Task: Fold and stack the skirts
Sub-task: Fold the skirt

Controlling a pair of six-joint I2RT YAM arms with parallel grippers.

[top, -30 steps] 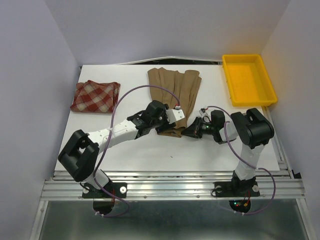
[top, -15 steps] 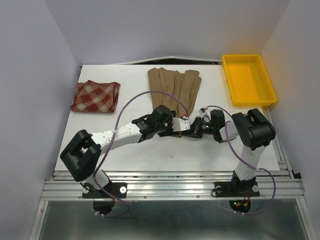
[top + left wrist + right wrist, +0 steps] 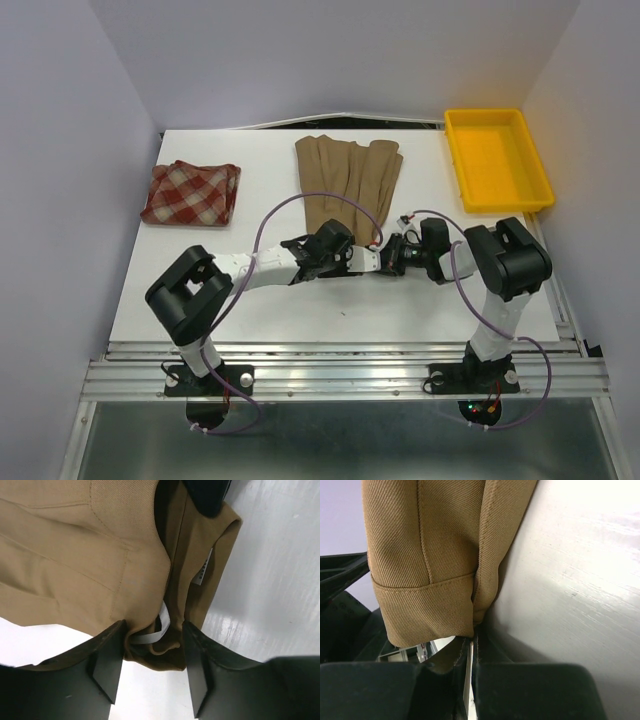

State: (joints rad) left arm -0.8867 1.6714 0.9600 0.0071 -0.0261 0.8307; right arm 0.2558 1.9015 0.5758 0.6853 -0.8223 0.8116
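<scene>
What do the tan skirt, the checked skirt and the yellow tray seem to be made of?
The tan skirt: woven cloth, likely cotton twill, matte; fine diagonal ribs and stitched seams show. The checked skirt: soft woven cloth, matte; fibre unclear. The yellow tray: probably moulded plastic; smooth, uniform colour, rounded rim.

Two skirts were counted: one plaid skirt (image 3: 190, 193) and one tan skirt (image 3: 345, 180). One yellow tray (image 3: 497, 160) and one table (image 3: 400, 300) were recorded. Two arms were present. Inside the tan waistband, one white label (image 3: 202, 571) and apparently one loop (image 3: 159, 626) showed.
</scene>
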